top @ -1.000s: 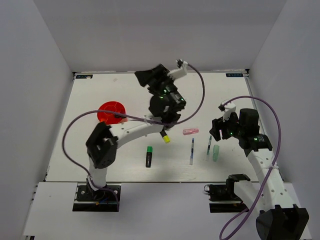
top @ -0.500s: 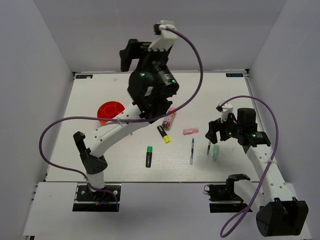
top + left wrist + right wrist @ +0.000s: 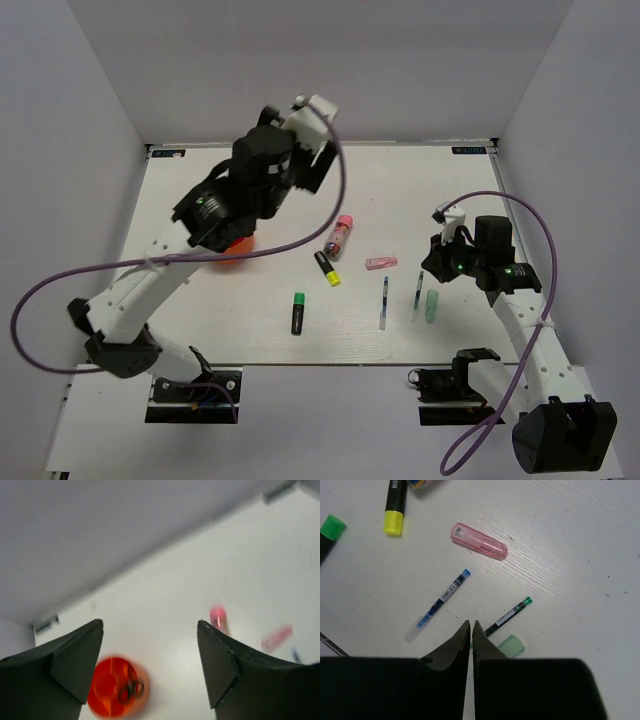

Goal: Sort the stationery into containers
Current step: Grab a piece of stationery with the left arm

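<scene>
Red-orange, round and made of plastic, the compartmented organiser (image 3: 102, 690) is seen far below the left gripper (image 3: 150, 624), whose black fingers are spread wide apart with nothing between them. A pair of black-handled scissors (image 3: 131, 690) is lodged in the organiser, though that view is blurred. From above, the organiser is largely covered by the left arm (image 3: 170, 270). The right gripper (image 3: 471, 630) is pressed together on nothing, poised over a thin green-tipped pen (image 3: 508, 616) and a pale-green cap (image 3: 510, 645). Spread on the white table (image 3: 200, 320) are a thin blue pen (image 3: 438, 605), a pink eraser (image 3: 479, 540), a yellow-capped black highlighter (image 3: 394, 510), a green-capped black highlighter (image 3: 298, 312) and a pink-capped glue stick (image 3: 340, 236).
</scene>
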